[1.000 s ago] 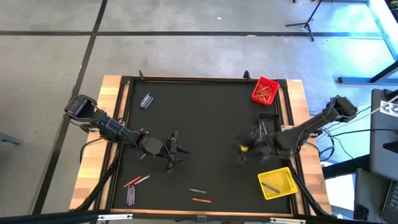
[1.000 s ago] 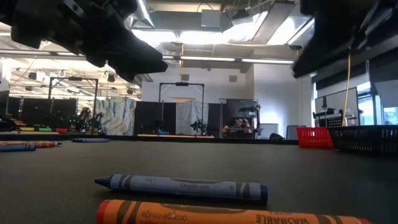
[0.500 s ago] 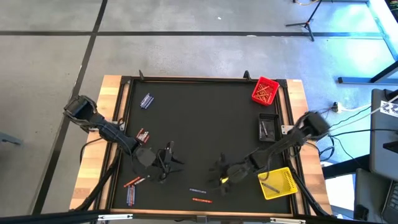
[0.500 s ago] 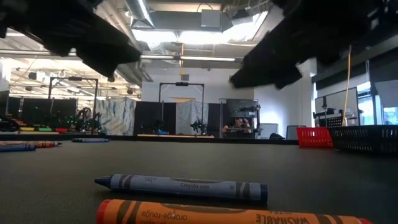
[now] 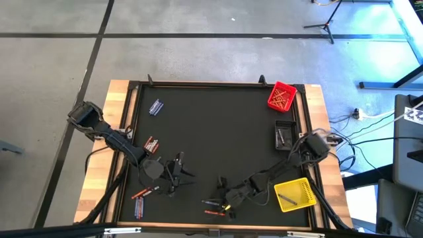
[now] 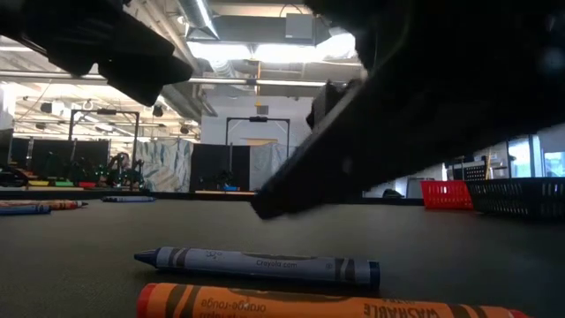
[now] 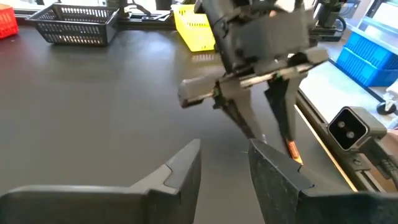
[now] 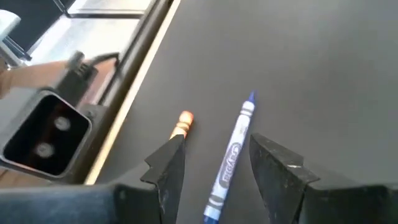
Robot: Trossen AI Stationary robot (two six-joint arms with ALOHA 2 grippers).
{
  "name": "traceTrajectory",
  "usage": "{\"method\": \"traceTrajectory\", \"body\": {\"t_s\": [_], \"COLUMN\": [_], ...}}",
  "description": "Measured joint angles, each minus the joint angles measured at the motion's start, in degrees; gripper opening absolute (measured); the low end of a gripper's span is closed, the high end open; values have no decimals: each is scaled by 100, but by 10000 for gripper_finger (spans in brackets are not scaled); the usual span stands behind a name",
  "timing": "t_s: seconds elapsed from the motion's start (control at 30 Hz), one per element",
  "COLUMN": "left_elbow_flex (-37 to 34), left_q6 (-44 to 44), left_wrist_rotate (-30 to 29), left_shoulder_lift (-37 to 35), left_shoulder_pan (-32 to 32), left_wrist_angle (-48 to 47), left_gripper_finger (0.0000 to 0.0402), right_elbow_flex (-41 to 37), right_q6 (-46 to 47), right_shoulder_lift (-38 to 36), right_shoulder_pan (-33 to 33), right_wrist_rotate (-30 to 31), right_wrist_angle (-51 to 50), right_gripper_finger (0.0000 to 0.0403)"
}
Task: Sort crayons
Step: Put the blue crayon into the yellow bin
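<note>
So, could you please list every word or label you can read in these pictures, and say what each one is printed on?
"Crayola" on the blue crayon, low view, seen upside down.
"WASHABLE" on the orange crayon lying in front of it, also upside down; the smaller print beside it reads "orange-rouge".
Blue crayon's print in the right wrist view: too blurred to read.

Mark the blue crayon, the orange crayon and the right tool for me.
blue crayon (image 8: pixel 231 154): right wrist view, on its paper wrapper, mid-length.
orange crayon (image 8: pixel 183 124): right wrist view, on the visible end by the tip.
right tool (image 8: pixel 212 160): right wrist view, midway between its two fingertips.
</note>
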Motion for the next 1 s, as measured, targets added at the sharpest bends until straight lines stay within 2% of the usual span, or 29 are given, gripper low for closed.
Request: {"method": "traceTrajectory", "body": {"t_s": [0.23,0.33,0.43,0.63,0.7,0.9,1.0], "left_elbow_flex": [0,0,0,0,0,0,0], "left_q6": [388,452,454,459,487,492,490], "left_wrist_rotate": [68,68,50,20,4,-4,-4], "left_shoulder_lift": [0,0,0,0,0,0,0], "left_shoulder_pan": [5,4,5,13,37,44,44], "left_wrist_angle": [12,117,89,91,91,89,89], "left_gripper_finger": [126,126,126,126,126,126,126], "right_elbow_flex": [9,16,20,22,24,11,3], "right_q6": [-149,-181,-288,-298,-302,-304,-327], "right_shoulder_lift": [289,327,327,327,324,298,226], "right_shoulder_pan": [-7,0,-4,-9,-4,-2,-3], "right_wrist_rotate": [151,351,361,443,549,561,513], "right_wrist_angle": [-11,-48,-95,-345,-374,-393,-455], "right_gripper_finger": [177,164,128,30,13,35,28]}}
